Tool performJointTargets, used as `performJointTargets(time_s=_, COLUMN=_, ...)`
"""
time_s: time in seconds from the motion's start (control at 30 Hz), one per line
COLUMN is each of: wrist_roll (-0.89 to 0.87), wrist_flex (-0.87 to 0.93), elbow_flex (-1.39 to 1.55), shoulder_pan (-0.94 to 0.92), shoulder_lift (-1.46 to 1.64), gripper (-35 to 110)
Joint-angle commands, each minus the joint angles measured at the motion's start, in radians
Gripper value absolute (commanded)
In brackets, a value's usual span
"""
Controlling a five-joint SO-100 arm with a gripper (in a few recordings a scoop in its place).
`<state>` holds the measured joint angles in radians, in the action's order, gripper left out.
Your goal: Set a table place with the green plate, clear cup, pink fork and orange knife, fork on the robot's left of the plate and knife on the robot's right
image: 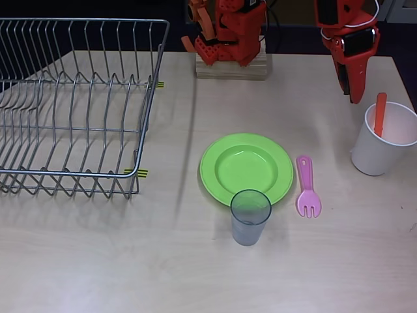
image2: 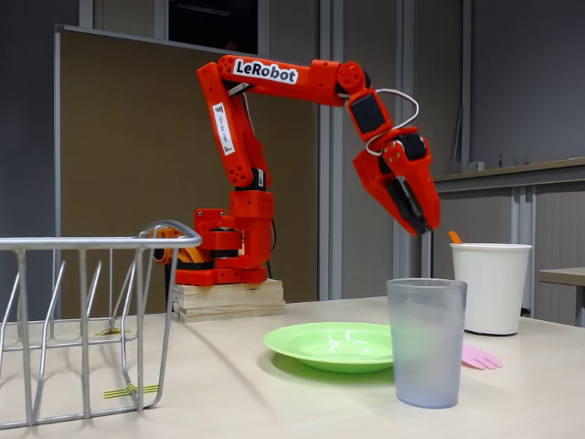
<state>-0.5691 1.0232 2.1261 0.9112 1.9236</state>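
The green plate (image: pixel 246 168) lies flat on the table (image: pixel 195 261), and I use it as the landmark. In the overhead view the clear cup (image: pixel 250 217) stands upright just below the plate, at its near rim; I cannot tell if they touch. The pink fork (image: pixel 307 188) lies just beside the plate on its right in the picture, tines toward the bottom edge, close to the rim but apart from it. The orange knife (image: pixel 380 115) is not yet placed: it stands tilted inside the white paper cup (image: pixel 383 149), well to the right of the plate and beyond the fork, with only its upper end above the rim. A wire dish rack (image: pixel 71 104) stands well to the left of the plate.

The gripper (image2: pixel 416 212) hangs above and a little behind the white cup, pointing down. Its fingers look close together, with nothing between them.

The step in hand seems to be to fetch the knife. To do it well, I think the gripper should first open, then come down straight over the end that sticks out, with the fingers on the two flat sides. It should lift the knife vertically until it is free of the rim, because a sideways pull may tip the light cup. The free place for the knife is at the plate's left side in the overhead view, parallel to the fork.
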Motion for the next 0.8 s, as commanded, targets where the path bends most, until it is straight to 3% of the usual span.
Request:
performJointTargets(time_s=0.0, wrist_roll=-0.044, wrist_flex=0.037, elbow_flex=-0.055, shoulder_pan=0.074, shoulder_lift=-0.017, gripper=34)
performJointTargets(time_s=0.07, wrist_roll=-0.046, wrist_flex=0.034, elbow_flex=-0.069, shoulder_pan=0.098, shoulder_lift=-0.038, gripper=51)
performJointTargets(time_s=0.1, wrist_roll=-0.054, wrist_flex=0.031, elbow_flex=-0.081, shoulder_pan=0.109, shoulder_lift=-0.051, gripper=51)
performJointTargets(time_s=0.77, wrist_roll=-0.052, wrist_flex=-0.089, elbow_flex=-0.158, shoulder_pan=0.146, shoulder_lift=-0.201, gripper=26)
